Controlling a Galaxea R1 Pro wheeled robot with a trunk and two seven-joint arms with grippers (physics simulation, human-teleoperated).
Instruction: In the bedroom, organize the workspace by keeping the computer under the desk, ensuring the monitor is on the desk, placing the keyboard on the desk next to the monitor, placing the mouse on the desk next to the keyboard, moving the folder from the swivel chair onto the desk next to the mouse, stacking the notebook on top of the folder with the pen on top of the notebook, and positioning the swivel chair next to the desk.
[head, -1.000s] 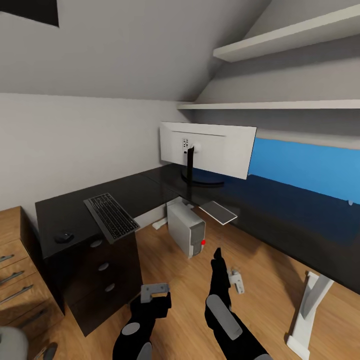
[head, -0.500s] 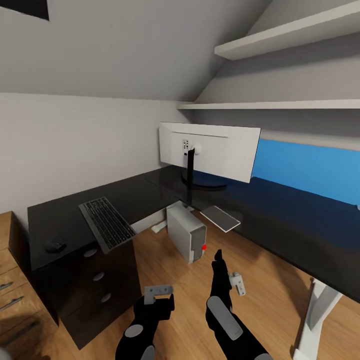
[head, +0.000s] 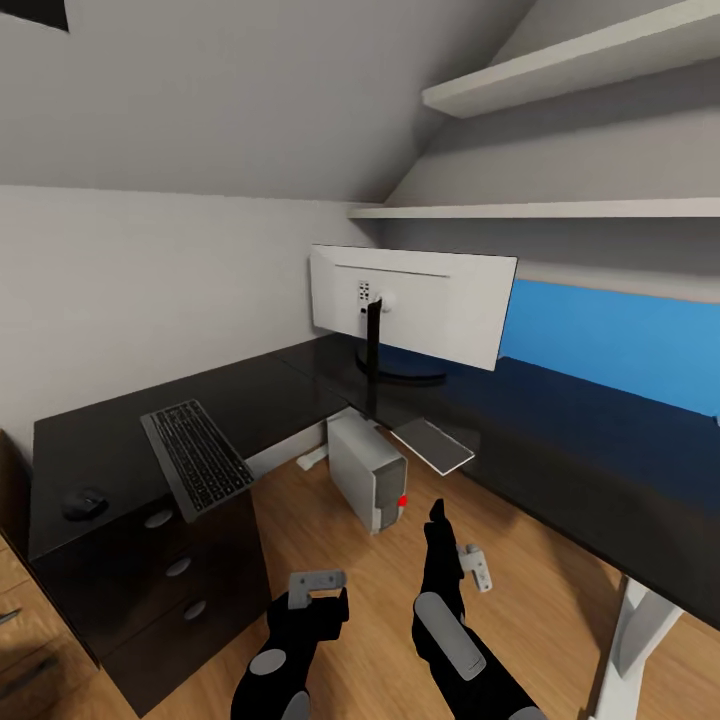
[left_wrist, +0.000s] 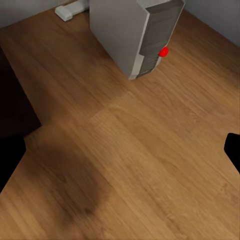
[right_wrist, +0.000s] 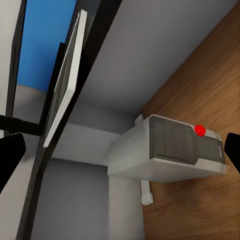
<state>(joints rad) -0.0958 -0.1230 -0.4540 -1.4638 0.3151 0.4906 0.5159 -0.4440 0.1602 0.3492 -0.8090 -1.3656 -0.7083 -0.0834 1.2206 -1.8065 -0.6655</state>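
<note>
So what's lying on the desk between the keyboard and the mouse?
Nothing: in the head view only bare black desk top separates the keyboard from the mouse.

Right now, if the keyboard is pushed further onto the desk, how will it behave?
The keyboard looks slim and rigid, so it should probably slide as one piece. Its near end overhangs the desk edge, so pressing down there might tip it off. Likely light.
</note>
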